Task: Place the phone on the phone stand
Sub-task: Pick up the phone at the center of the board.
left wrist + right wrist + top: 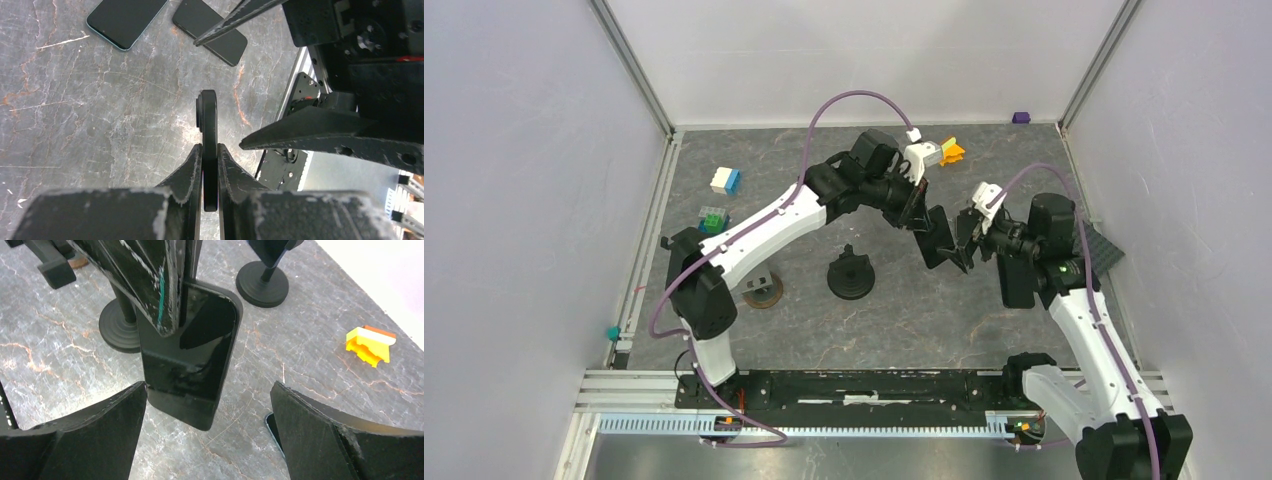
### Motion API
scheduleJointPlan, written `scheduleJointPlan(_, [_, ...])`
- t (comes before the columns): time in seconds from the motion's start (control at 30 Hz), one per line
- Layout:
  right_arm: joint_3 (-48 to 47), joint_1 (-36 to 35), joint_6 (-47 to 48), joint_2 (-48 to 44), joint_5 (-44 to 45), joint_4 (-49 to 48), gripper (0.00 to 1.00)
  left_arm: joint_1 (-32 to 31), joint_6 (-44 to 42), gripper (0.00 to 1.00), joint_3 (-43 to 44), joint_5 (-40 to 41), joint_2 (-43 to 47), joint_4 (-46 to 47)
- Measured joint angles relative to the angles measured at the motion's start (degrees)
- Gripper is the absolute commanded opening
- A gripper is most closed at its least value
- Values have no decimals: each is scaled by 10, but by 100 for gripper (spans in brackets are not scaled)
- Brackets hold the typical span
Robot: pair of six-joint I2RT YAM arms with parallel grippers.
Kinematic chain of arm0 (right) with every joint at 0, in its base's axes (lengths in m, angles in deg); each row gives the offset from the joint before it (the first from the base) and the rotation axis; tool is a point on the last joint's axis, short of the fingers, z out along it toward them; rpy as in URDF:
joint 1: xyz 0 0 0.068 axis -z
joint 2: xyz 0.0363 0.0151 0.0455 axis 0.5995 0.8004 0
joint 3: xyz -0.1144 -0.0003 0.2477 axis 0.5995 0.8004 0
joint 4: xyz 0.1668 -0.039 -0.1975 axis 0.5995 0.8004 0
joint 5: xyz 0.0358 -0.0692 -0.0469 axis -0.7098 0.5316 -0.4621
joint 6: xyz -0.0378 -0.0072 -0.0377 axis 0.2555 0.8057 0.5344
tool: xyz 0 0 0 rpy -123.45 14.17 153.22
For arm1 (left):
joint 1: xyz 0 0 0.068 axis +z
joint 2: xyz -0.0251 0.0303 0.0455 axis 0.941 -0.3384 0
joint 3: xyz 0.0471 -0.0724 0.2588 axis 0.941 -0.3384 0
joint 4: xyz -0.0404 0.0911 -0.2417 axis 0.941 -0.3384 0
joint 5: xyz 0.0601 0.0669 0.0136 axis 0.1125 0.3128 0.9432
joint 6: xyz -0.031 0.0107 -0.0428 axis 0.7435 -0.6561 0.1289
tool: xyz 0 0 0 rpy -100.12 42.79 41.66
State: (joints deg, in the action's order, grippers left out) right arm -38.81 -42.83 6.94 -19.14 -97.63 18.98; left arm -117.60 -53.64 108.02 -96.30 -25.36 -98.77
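Observation:
A black phone [187, 355] hangs upright above the table, edge-on in the left wrist view [209, 130]. My left gripper [210, 150] is shut on its upper part, one finger on each face. My right gripper [208, 390] stands open, its fingers [85, 435] spread on either side of the phone's lower end without touching it. In the top view both grippers meet right of centre, left [932, 232] and right [969, 238]. The phone stand [851, 275], black with a round base, stands on the table left of them and shows behind the phone [119, 326].
A second black round-based stand [262, 282] is further back. Two more phones [125, 17] [212, 30] lie flat on the table. A yellow-orange block [371, 342], coloured bricks [724, 180] [712, 218], a brown disc [764, 292] and a dark mat [1106, 250] are around.

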Motion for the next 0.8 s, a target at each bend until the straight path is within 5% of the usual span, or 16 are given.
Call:
scheduleJointPlan(0.47, [-4,-4,144,56,-70,99,98,0,-131,2,-37,-73,62,-18])
scheduleJointPlan(0.8, [-3,-28,134,75,-139,87,89,0,-133,2,-87,-102,67,18])
